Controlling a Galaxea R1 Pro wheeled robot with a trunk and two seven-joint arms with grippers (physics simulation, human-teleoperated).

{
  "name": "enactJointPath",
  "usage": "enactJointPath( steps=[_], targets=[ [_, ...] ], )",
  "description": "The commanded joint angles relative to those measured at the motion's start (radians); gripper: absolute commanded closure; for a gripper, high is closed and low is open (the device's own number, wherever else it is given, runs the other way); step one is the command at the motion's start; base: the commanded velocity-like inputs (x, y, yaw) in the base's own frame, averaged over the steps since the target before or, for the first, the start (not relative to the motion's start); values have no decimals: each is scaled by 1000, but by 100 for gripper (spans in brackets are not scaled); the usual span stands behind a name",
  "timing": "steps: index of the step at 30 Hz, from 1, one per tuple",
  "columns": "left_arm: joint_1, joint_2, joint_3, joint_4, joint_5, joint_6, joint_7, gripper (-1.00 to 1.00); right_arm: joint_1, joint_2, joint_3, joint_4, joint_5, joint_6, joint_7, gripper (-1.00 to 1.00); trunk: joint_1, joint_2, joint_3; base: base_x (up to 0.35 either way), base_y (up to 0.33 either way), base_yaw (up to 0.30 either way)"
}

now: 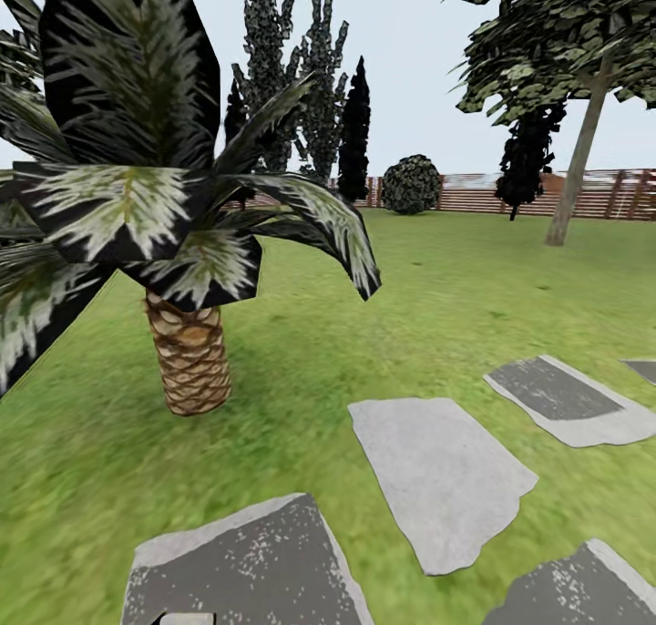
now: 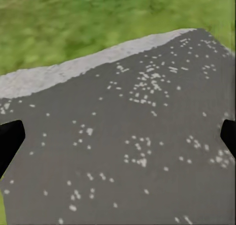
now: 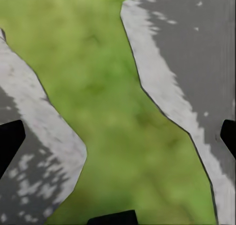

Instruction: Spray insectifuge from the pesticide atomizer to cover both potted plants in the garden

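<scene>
The garden lawn stretches ahead to a brown slat fence. The pesticide atomizer and the potted plants are out of view. In the left wrist view my left gripper is open, its dark fingertips at the frame's edges, over a dark grey speckled paving slab. My right gripper is open too, with nothing between its fingers. It hangs over a strip of grass between two slabs.
A palm with a scaly trunk stands close on the left, its fronds reaching across the view. Flat grey stepping slabs lie in the grass in front and to the right. A tree and a round bush stand by the fence.
</scene>
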Motion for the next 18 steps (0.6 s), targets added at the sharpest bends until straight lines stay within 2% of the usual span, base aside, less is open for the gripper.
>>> enactJointPath(
  steps=[1, 18],
  targets=[
    [0, 0, 0, 0, 0, -3, 1, -100, 0, 0, 0, 0, -1, -1, -1, -100, 0, 0, -1, 272, -229, -275],
    [0, 0, 0, 0, 0, -3, 1, -100, 0, 0, 0, 0, -2, 0, 1, -100, 0, 0, -1, 272, -229, -274]
  ],
)
